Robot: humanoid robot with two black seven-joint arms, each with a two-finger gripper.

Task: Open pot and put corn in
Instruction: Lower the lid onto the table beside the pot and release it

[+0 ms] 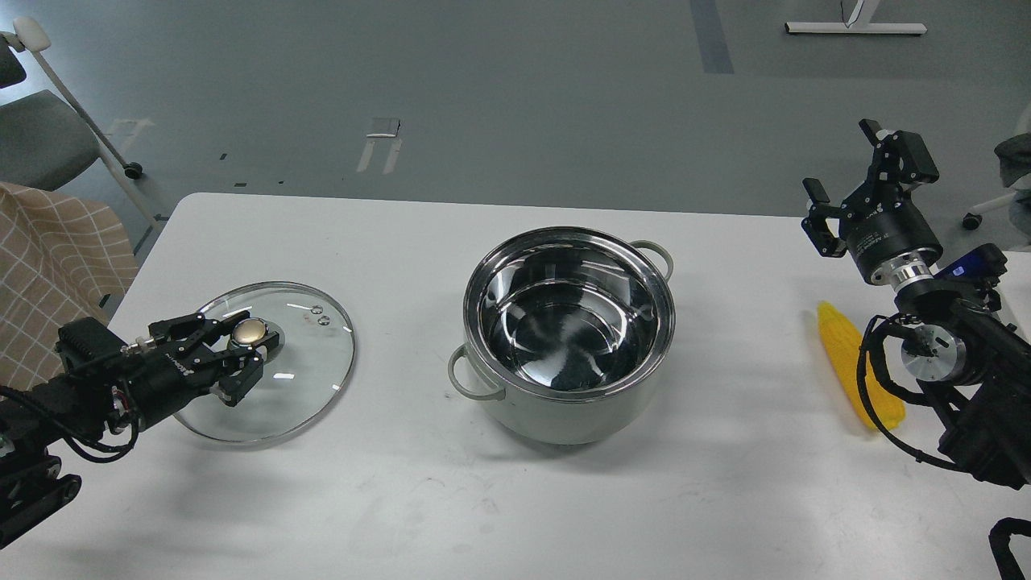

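On the counter (403,499) the pot (569,334) stands open and empty, its glass lid (306,354) lying left, the left end effector (246,354) apparently open around the knob. The corn (846,354) lies right, long axis running near-to-far, just below the open, empty right end effector (866,193), the nearer arm.

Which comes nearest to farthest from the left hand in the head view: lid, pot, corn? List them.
From the left hand:
1. lid, under the hand, left on the table.
2. pot, table centre, open.
3. corn, far right, beside the right arm.
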